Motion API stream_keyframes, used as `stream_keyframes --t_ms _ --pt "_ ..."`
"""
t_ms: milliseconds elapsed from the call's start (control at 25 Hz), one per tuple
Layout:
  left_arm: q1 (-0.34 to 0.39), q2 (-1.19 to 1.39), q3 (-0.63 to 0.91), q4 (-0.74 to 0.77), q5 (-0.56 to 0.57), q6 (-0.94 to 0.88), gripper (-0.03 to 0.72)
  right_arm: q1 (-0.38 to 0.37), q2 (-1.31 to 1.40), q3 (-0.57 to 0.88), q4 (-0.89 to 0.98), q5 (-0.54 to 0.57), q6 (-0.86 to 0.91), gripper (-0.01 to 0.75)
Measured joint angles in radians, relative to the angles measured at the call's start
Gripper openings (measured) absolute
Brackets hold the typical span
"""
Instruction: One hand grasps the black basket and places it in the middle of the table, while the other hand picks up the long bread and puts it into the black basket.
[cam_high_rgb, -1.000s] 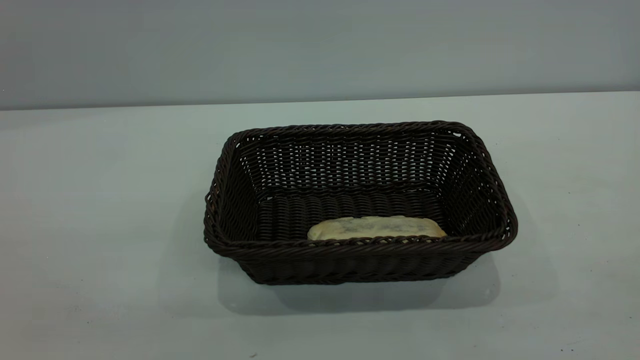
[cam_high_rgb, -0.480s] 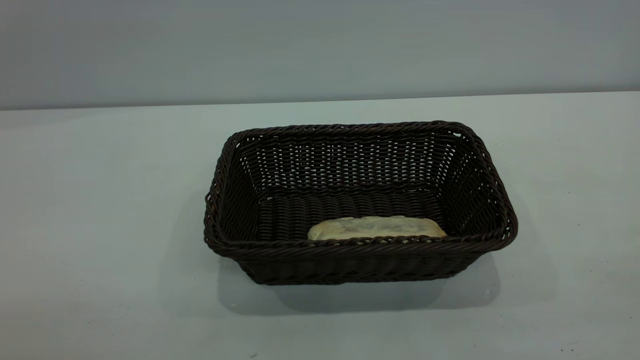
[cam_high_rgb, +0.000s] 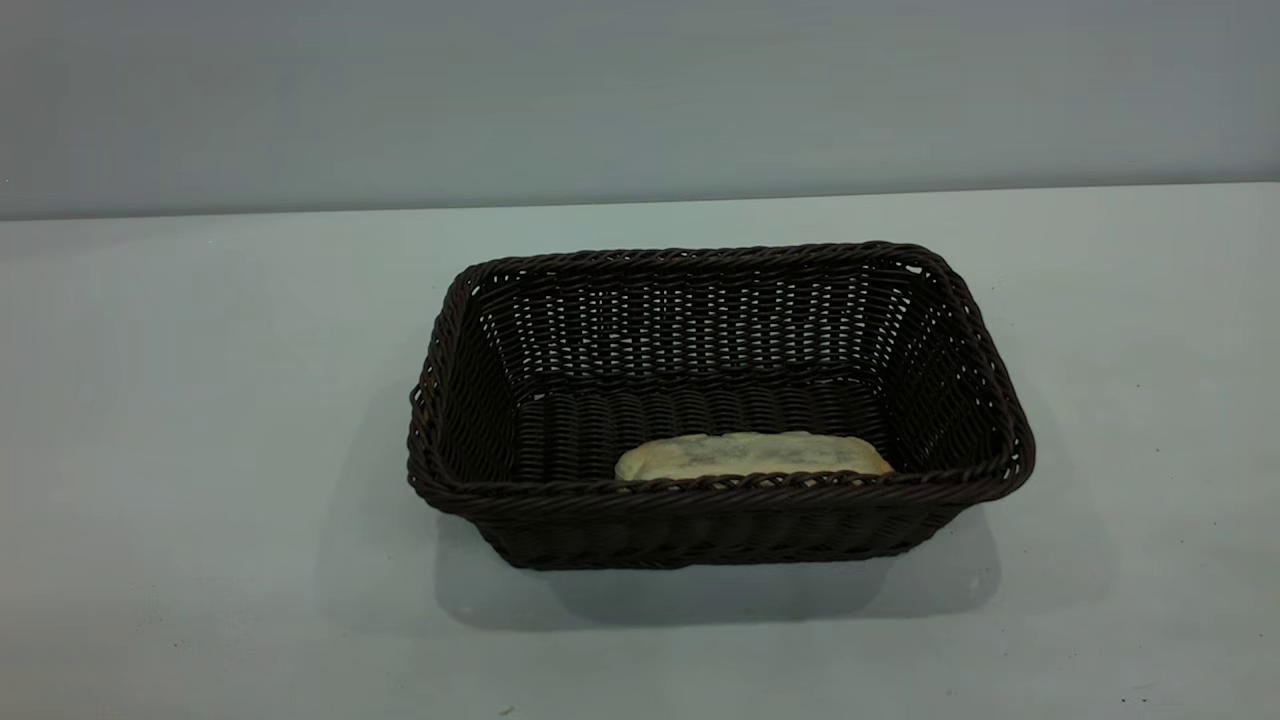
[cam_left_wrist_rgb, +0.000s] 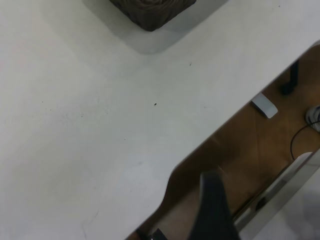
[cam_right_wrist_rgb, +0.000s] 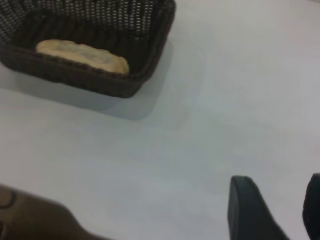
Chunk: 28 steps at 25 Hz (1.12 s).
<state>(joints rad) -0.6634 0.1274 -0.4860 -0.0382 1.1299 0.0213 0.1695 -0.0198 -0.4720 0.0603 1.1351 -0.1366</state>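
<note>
Now we find the long bread (cam_high_rgb: 752, 455) lying lengthwise against the black basket's (cam_high_rgb: 720, 490) near wall at mid-table (cam_high_rgb: 200, 500), well apart from our empty, spread right gripper (cam_right_wrist_rgb: 272, 210); left fingers unreadable.

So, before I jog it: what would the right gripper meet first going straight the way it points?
Probably bare table. The right gripper, fingers apart and holding nothing, points past the black basket, which sits off to one side; depth is unclear.

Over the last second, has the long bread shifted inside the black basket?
No. The long bread lies against the black basket's near wall exactly as before.
</note>
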Motion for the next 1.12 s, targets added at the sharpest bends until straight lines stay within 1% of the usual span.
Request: stream_keyframes --t_ms 120,200,280,480,600,720,840,1120 --pt "0.009 0.0 0.0 0.0 0.0 0.001 0.581 -0.069 0.0 0.0 0.001 0.0 0.0 0.252" --pt "0.063 0.0 0.0 -0.001 0.0 0.002 0.581 -0.109 0.0 0.0 0.001 0.0 0.0 0.239" --pt "0.166 0.0 0.0 -0.001 0.0 0.003 0.581 -0.13 0.0 0.0 0.001 0.0 0.0 0.235" --pt "0.456 -0.012 0.0 -0.002 0.0 0.003 0.581 -0.132 0.0 0.0 0.001 0.0 0.0 0.235" --pt "0.562 -0.057 0.0 -0.002 0.0 0.003 0.581 -0.132 0.0 0.0 0.001 0.0 0.0 0.237" --pt "0.617 -0.122 0.0 -0.002 0.0 0.003 0.581 -0.132 0.0 0.0 0.001 0.0 0.0 0.237" --pt "0.647 -0.147 0.0 -0.003 0.001 0.003 0.581 -0.132 0.0 0.0 0.001 0.0 0.0 0.237" --pt "0.66 -0.149 0.0 -0.003 0.001 0.004 0.581 -0.132 0.0 0.0 0.001 0.0 0.001 0.237"
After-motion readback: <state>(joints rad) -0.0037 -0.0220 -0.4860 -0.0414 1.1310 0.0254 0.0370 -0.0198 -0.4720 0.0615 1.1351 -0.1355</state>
